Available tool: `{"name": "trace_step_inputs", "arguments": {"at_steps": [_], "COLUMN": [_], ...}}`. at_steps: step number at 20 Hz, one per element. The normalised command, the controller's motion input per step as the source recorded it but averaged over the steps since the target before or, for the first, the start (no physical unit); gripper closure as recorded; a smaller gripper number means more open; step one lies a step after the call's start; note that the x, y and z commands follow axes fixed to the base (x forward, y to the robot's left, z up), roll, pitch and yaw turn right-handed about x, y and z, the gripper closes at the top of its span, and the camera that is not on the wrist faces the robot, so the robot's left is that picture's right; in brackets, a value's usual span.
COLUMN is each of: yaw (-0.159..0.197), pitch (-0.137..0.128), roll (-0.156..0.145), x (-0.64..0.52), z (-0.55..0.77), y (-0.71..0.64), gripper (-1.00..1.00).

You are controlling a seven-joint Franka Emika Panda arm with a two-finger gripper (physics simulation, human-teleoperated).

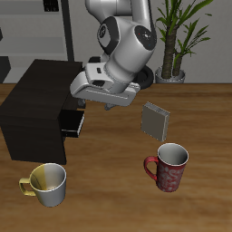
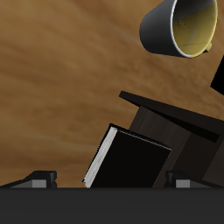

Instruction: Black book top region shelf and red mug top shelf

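Note:
The black book, with a white page edge, lies tilted by the foot of the blackish-brown shelf; in the exterior view it shows as a dark slab at the shelf's slot. My gripper hovers above the table just beside the shelf and the book. In the wrist view the gripper has its fingertips wide apart with the book below and between them, not touching. The red mug stands upright near the table's front edge, well away from the gripper.
A yellow-and-cream mug stands near the front edge in front of the shelf; it also shows in the wrist view. A thin grey book stands tilted beyond the red mug. A tall grey rack and a potted plant are behind.

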Motion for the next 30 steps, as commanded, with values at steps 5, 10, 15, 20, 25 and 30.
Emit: {"name": "trace_step_inputs", "arguments": {"at_steps": [5, 10, 15, 20, 25, 30], "yaw": [0.133, 0.008, -0.056, -0.04, -0.031, 0.011], "pitch": [-0.212, -0.064, -0.009, 0.018, -0.021, 0.027], "roll": [0.288, 0.195, 0.136, -0.063, -0.004, 0.032], "x": [0.2, 0.21, 0.26, 0.35, 0.37, 0.34], "z": [0.4, 0.25, 0.21, 0.24, 0.22, 0.02], "y": [0.15, -0.13, -0.1, -0.12, 0.2, 0.59], "gripper": [-1.0, -1.0, -1.0, -1.0, -1.0, -1.0]}}
